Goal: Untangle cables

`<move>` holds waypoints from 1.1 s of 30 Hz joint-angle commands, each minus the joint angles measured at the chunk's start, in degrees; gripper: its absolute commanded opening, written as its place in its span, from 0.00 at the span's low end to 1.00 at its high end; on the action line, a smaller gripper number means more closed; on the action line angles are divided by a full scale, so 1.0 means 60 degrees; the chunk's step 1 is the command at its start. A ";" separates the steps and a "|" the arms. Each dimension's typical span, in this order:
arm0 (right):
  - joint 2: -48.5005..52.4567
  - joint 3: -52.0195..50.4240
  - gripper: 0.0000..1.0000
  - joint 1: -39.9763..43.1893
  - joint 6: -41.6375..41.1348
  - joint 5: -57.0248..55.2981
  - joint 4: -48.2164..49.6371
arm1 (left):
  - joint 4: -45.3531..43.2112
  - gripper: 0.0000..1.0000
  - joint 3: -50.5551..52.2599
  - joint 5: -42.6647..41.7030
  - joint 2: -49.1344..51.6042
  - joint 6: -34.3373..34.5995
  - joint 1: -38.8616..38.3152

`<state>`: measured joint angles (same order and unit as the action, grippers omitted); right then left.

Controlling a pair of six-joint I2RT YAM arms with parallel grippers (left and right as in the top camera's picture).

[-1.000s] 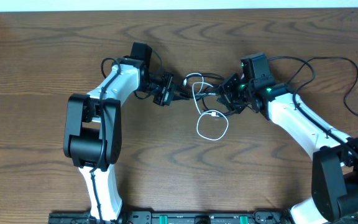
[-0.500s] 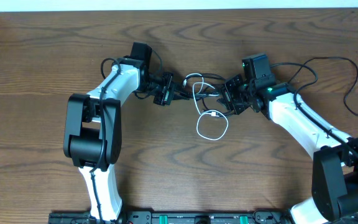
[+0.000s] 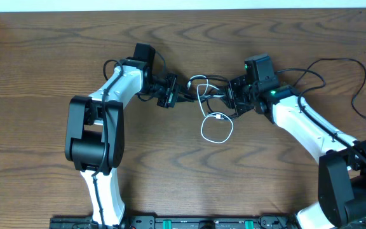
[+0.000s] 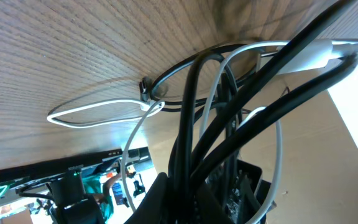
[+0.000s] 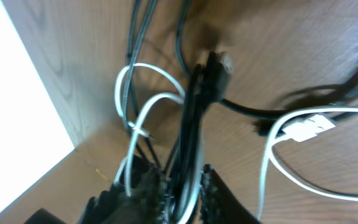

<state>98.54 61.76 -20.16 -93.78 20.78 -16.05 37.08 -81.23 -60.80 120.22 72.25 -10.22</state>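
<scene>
While both of my grippers hold the cables (image 3: 210, 89) between them, the untangling looks barely begun. My left gripper (image 3: 172, 97) is clamped on a bundle of black cords (image 4: 229, 118), which run straight out ahead of it in one thick sheaf with the white cord (image 3: 216, 132) threaded through. My right gripper (image 3: 232, 97) pinches the opposite side of the same knot, with black and white strands caught together between its fingers (image 5: 219, 196).

The whole snarl hangs in the gap between the two grippers, just above the wooden table (image 3: 43, 51). The white cord's loose end has some freedom. Its loop lies flat on the wood, just to the base side of that gap, and its plug (image 5: 306, 127) rests beside my right gripper.

By my reading, no cord is yet separate from the others. The black strands cross one another and the white one winds through them in more than one place. What remains is nearly everything: drawing the white cord out, parting the black ones, and laying each down on its own.
</scene>
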 commanded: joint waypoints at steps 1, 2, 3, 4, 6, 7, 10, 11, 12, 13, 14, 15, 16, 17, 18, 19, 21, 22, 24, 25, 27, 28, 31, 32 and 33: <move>0.0044 0.0058 0.12 -0.0091 -0.0237 -0.0495 0.0160 | 0.0025 0.08 0.0000 -0.0189 0.0124 0.0157 0.0029; 0.0044 0.0058 0.11 -0.0091 -0.0222 -0.0543 0.0189 | 0.0025 0.08 0.0000 -0.0193 0.0124 0.0157 0.0029; 0.0044 0.0058 0.10 -0.0084 -0.0222 -0.0634 0.0208 | 0.0025 0.08 0.0000 -0.0189 0.0124 0.0157 0.0029; 0.0044 0.0058 0.09 -0.0084 -0.0219 -0.0714 0.0219 | 0.0025 0.08 0.0000 -0.0189 0.0124 0.0153 0.0029; 0.0044 0.0058 0.02 -0.0073 -0.0219 -0.0867 0.0219 | 0.0025 0.08 0.0000 -0.0189 0.0124 0.0153 0.0029; 0.0044 0.0058 0.01 -0.0062 -0.0215 -0.0878 0.0222 | 0.0025 0.08 0.0000 -0.0186 0.0124 0.0153 0.0029; 0.0044 0.0058 0.01 0.0036 0.0259 -0.0874 0.0364 | 0.0025 0.08 0.0000 -0.0153 0.0124 0.0146 0.0029; 0.0044 0.0058 0.01 0.0066 0.0594 -0.0874 0.0459 | 0.0025 0.08 0.0000 -0.0062 0.0124 0.0113 0.0029; 0.0044 0.0058 0.01 0.0095 0.0911 -0.0871 0.0586 | 0.0025 0.08 0.0000 0.0080 0.0124 0.0069 0.0029; 0.0044 0.0058 0.01 0.0117 0.1191 -0.0867 0.0736 | 0.0029 0.08 0.0000 0.0222 0.0124 -0.0004 0.0029; 0.0044 0.0058 0.01 0.0138 0.1526 -0.0856 0.0933 | 0.0029 0.08 0.0000 0.0321 0.0124 -0.0087 0.0029; 0.0044 0.0058 0.01 0.0175 0.1967 -0.0798 0.1195 | 0.0033 0.08 0.0000 0.0393 0.0124 -0.0149 0.0029; 0.0044 0.0058 0.01 0.0219 0.2441 -0.0699 0.1504 | 0.0029 0.08 0.0000 0.0452 0.0124 -0.0237 0.0029; 0.0044 0.0058 0.01 0.0273 0.2965 -0.0554 0.1876 | 0.0029 0.08 0.0000 0.0539 0.0124 -0.0324 0.0029; 0.0044 0.0058 0.01 0.0328 0.3464 -0.0339 0.2175 | 0.0029 0.08 0.0000 0.0605 0.0124 -0.0412 0.0029; 0.0044 0.0058 0.01 0.0404 0.4007 -0.0033 0.2499 | 0.0029 0.08 0.0000 0.0645 0.0124 -0.0510 0.0029; 0.0044 0.0058 0.01 0.0586 0.4849 0.0761 0.3122 | 0.0029 0.08 0.0000 0.0787 0.0124 -0.0648 0.0029; 0.0044 0.0058 0.01 0.0696 0.5125 0.1184 0.3413 | 0.0029 0.08 0.0000 0.0856 0.0124 -0.0758 0.0029; 0.0044 0.0058 0.01 0.0911 0.5187 0.1810 0.3789 | 0.0029 0.08 0.0000 0.1086 0.0124 -0.0933 0.0029; 0.0044 0.0058 0.01 0.1064 0.5191 0.2211 0.3956 | 0.0029 0.08 0.0000 0.1268 0.0124 -0.1045 0.0029; 0.0044 0.0058 0.01 0.1333 0.5224 0.2765 0.4105 | 0.0033 0.08 0.0000 0.1417 0.0124 -0.1239 0.0029; 0.0044 0.0058 0.01 0.1464 0.5282 0.2976 0.4171 | 0.0033 0.08 0.0000 0.1494 0.0124 -0.1311 0.0029; 0.0044 0.0058 0.01 0.1898 0.5716 0.3479 0.4240 | 0.0033 0.08 0.0000 0.1574 0.0124 -0.1439 0.0029; 0.0044 0.0058 0.01 0.2025 0.5909 0.3599 0.4240 | 0.0033 0.08 0.0000 0.1625 0.0124 -0.1475 0.0029; 0.0044 0.0058 0.01 0.2149 0.6127 0.3708 0.4240 | 0.0029 0.08 0.0000 0.1727 0.0124 -0.1545 0.0029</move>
<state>98.59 61.76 -9.56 -62.48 38.09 8.86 37.01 -81.23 -53.39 120.22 65.49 -10.28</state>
